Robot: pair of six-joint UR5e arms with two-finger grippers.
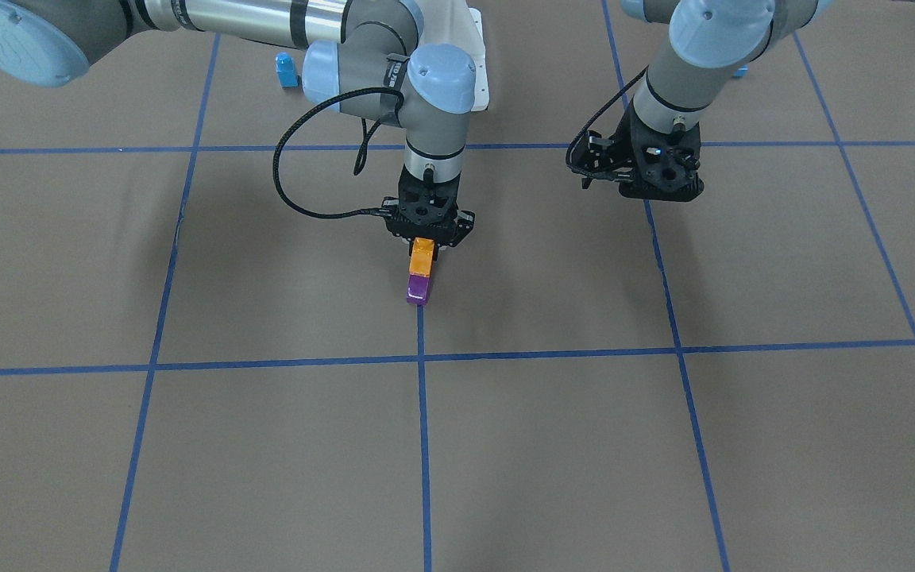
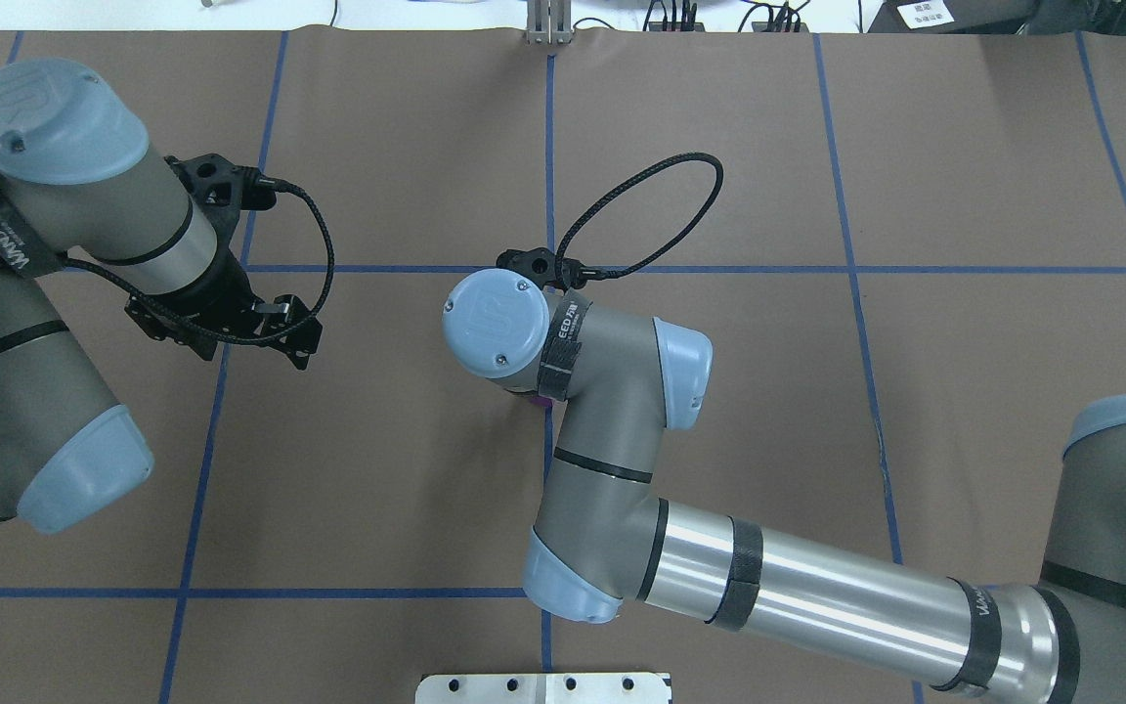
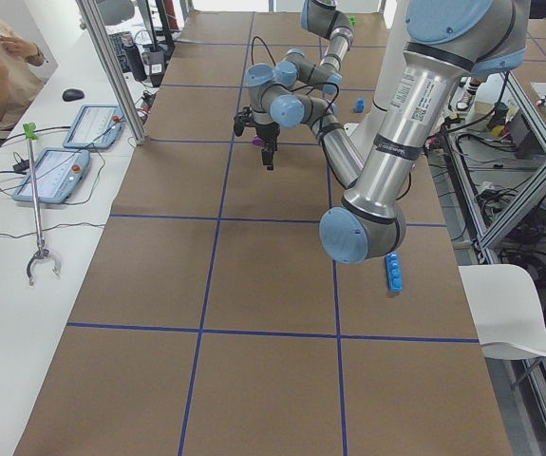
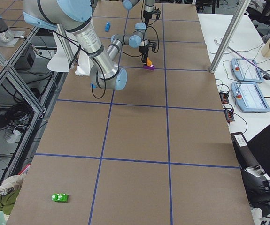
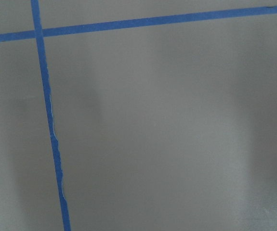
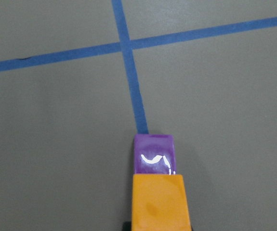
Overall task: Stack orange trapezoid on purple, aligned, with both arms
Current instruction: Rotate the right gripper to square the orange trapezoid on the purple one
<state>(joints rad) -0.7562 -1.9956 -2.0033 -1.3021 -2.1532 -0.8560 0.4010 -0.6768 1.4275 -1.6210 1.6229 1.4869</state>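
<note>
Orange trapezoid (image 1: 422, 254): clamped in the closed right gripper (image 1: 426, 241), directly above and apparently touching the purple block (image 1: 418, 287) on a blue tape line (image 1: 424, 445); left gripper (image 1: 634, 173) well apart at 2 o'clock front-facing, wide open and empty.

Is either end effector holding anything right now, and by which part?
The right end effector grips the orange block by its top end, over the purple block. The left end effector holds nothing.

Overhead and front views face across the table (image 2: 964, 147), side views along it, right wrist close over the purple (image 6: 152, 153)
</note>
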